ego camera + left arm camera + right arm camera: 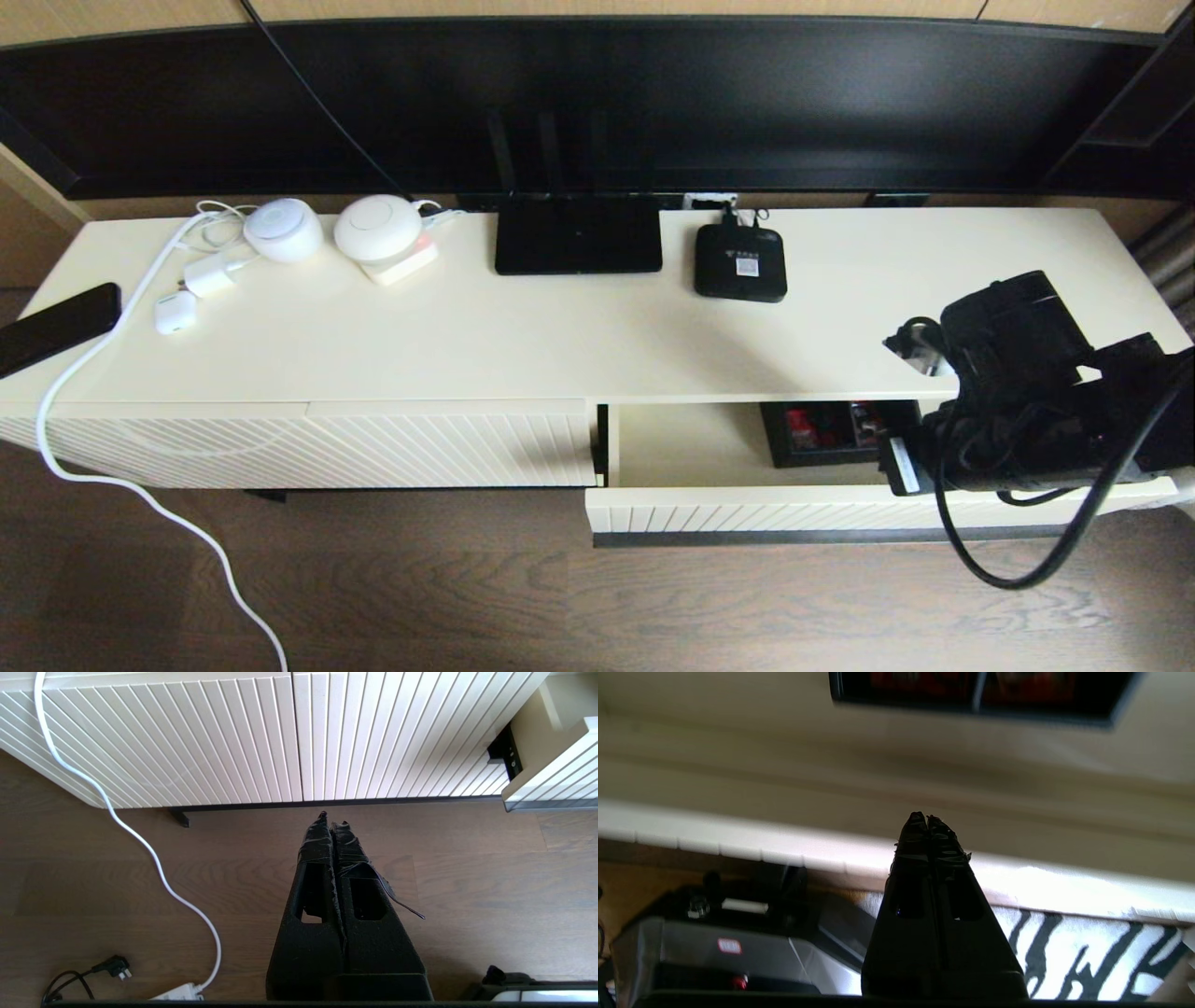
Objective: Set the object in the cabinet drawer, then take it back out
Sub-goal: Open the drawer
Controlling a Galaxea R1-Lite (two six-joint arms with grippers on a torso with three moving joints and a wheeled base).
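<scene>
Organizer box (822, 431) in open drawer (709, 457), half-hidden under cabinet top (560, 327).

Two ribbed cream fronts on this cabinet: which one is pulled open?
The right drawer, with the dark bar handle along its lower edge. It stands out from the cabinet, showing its cream interior and the black box inside. The left panel sits flush, without a handle.
</scene>
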